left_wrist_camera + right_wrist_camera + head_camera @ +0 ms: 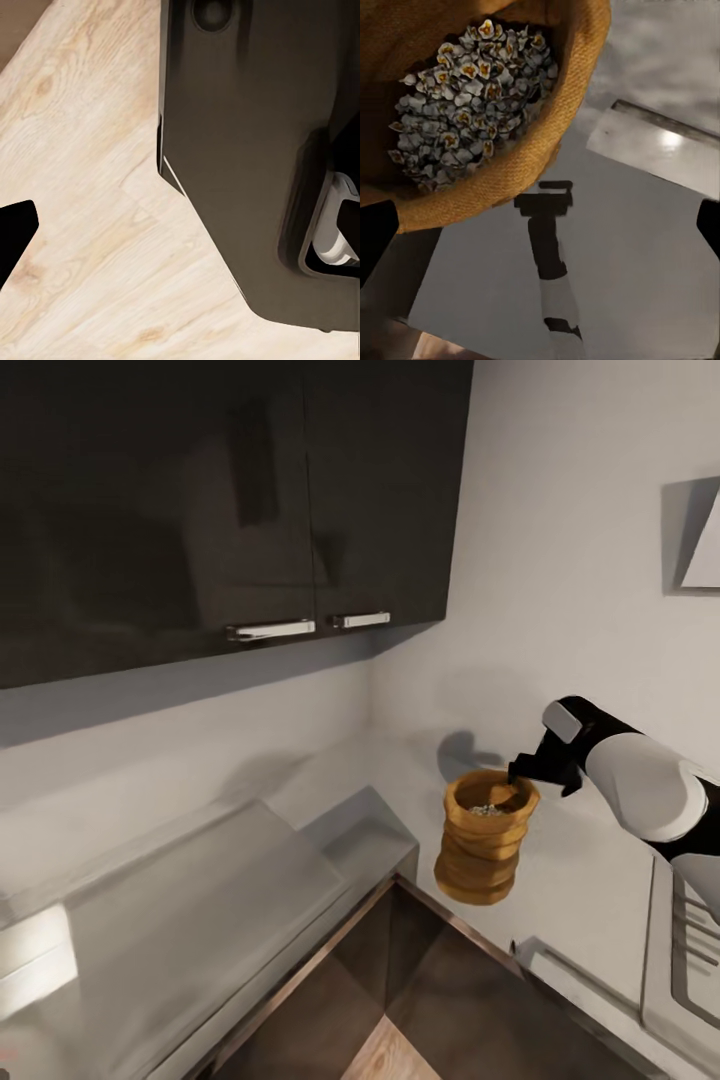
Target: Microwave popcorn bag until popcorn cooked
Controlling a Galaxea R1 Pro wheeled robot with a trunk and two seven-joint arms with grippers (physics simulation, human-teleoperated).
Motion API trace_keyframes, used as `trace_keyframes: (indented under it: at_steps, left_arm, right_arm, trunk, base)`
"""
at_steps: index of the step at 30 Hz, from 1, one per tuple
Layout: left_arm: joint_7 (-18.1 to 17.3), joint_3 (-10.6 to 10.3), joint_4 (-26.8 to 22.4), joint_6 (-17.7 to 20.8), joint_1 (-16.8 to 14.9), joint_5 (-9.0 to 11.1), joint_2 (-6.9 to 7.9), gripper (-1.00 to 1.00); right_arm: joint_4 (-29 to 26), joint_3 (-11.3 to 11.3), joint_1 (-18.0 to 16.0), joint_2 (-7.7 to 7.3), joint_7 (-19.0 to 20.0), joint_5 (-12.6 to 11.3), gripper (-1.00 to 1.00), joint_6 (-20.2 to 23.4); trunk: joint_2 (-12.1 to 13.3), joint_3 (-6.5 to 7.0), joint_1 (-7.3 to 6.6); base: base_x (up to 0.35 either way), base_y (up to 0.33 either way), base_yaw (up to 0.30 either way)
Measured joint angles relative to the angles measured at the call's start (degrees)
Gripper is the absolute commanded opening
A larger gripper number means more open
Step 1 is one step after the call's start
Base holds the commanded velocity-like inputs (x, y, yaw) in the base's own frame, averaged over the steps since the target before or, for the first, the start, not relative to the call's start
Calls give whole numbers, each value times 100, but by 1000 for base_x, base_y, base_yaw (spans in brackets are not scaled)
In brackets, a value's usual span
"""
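Halfway at best: on the countertop [200, 920] you've got the popcorn bag [485, 838] standing, right gripper [535, 768] jaws wide open at its rim, popcorn [472, 97] heaped inside. Microwaving's all left, I reckon. Left gripper's jaws: can't tell.
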Motion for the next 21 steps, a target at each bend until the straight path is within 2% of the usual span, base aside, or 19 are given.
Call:
trace_keyframes:
  at_steps: [4,11,21]
  left_arm:
    - [0,0,4,0,0,0,-5,100]
    - [0,0,8,0,0,0,-12,100]
    - [0,0,9,0,0,0,-11,100]
  right_arm:
    - [0,-124,-1,0,-160,4,100,-7]
    - [39,-138,7,0,-203,1,100,-17]
    - [453,-143,15,2,-199,1,100,-34]
  trunk:
    - [0,0,2]
    - [0,0,3]
    - [0,0,3]
  base:
    - [43,-14,0]
    - [2,-1,0]
    - [0,0,0]
